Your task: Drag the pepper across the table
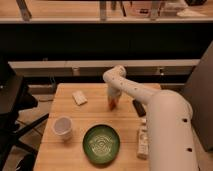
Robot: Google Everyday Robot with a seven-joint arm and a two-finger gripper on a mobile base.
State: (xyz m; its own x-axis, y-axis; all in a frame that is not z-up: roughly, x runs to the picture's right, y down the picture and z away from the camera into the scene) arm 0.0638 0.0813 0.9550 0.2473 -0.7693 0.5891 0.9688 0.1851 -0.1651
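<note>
Wooden table point(65, 156): 1 white cup point(62, 126) at front left, 1 green plate point(101, 143) just right of it, 1 pale flat packet point(79, 97) toward the back left. White arm point(142, 94) reaches in from the right and bends down at table centre. Gripper point(113, 101) points down at a small orange-red pepper point(112, 106) on the tabletop; contact not confirmable. Dark flat object point(138, 107) lies right of the gripper. White oblong item point(142, 142) sits near the right edge.
</note>
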